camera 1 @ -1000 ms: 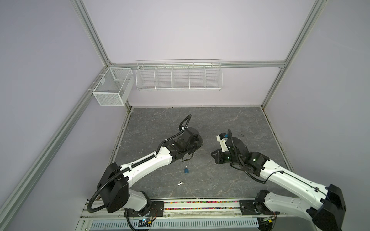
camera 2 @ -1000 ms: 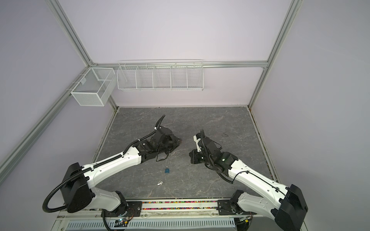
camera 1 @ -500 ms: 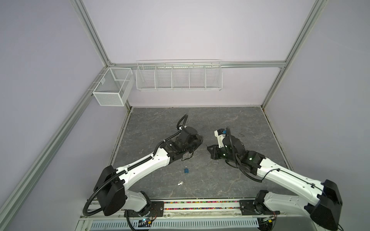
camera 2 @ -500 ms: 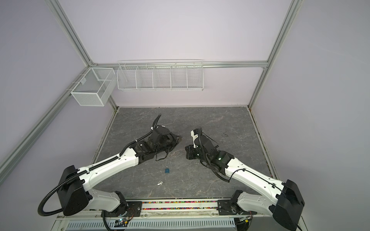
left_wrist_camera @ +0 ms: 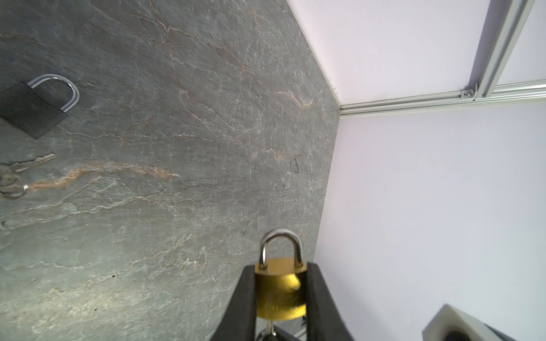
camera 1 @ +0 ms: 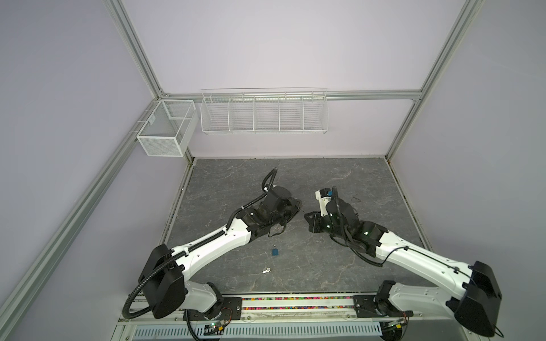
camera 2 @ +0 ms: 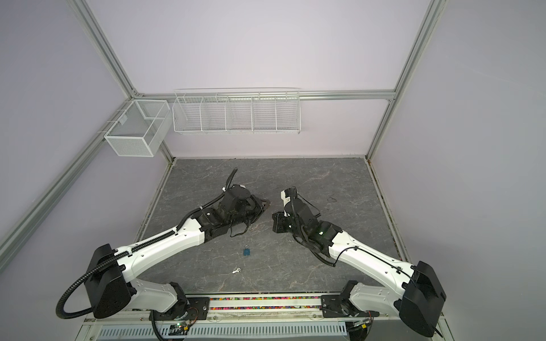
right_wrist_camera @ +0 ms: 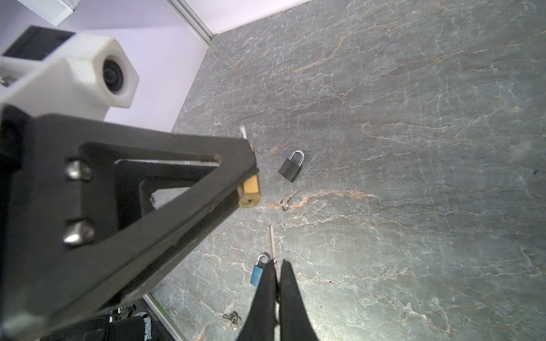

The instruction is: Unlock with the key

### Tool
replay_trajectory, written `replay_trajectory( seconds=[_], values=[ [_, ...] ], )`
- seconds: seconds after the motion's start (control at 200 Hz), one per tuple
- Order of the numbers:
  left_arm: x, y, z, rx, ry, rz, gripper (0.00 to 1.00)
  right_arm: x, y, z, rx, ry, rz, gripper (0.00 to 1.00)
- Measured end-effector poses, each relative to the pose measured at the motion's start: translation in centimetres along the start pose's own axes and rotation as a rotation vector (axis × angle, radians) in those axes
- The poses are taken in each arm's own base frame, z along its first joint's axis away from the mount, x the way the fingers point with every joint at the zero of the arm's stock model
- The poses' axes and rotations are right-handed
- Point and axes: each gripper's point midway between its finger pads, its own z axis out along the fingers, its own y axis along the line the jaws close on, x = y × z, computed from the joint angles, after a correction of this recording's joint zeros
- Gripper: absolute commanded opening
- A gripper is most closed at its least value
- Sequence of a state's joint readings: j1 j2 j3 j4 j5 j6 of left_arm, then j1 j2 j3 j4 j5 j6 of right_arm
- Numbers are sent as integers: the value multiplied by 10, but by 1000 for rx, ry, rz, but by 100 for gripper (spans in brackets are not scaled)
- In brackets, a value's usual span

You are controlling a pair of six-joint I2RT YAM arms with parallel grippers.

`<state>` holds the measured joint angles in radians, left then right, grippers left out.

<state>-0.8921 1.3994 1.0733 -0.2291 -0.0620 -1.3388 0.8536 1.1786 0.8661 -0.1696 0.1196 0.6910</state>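
Two grippers meet near the middle of both top views, above the grey table (camera 1: 325, 177). On the left, your left gripper (left_wrist_camera: 280, 267) is clamped on the body of a brass padlock (left_wrist_camera: 279, 295). Its shackle reaches out past the fingertips, and its keyhole (right_wrist_camera: 250, 201) faces the right arm.

Just right of it, your right gripper (right_wrist_camera: 277, 265) is pinched tight on a thin key (right_wrist_camera: 271, 242). The blade points toward the keyhole but stands apart from it and is not yet inserted.

The main risk, I judge, is misalignment. The blade looks offset from the keyhole, so pushing on could jam the tip against the brass. That could twist the key in its narrow pinch or shove the padlock out of its clamp.

A blue padlock (camera 1: 275, 251) and loose keys (camera 1: 267, 270) lie in the lower middle, and they could confuse a retry if the key drops.
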Motion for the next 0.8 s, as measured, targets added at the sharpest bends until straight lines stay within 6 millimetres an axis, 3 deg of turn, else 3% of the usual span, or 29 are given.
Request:
replay_trajectory(
  seconds=[0.25, 0.8],
  values=[
    [2, -1, 1, 7, 10, 0, 0, -14, 10, -3, -23, -34, -1, 7],
    [1, -5, 1, 22, 8, -1, 0, -14, 9, -5, -12, -36, -6, 7]
  ],
)
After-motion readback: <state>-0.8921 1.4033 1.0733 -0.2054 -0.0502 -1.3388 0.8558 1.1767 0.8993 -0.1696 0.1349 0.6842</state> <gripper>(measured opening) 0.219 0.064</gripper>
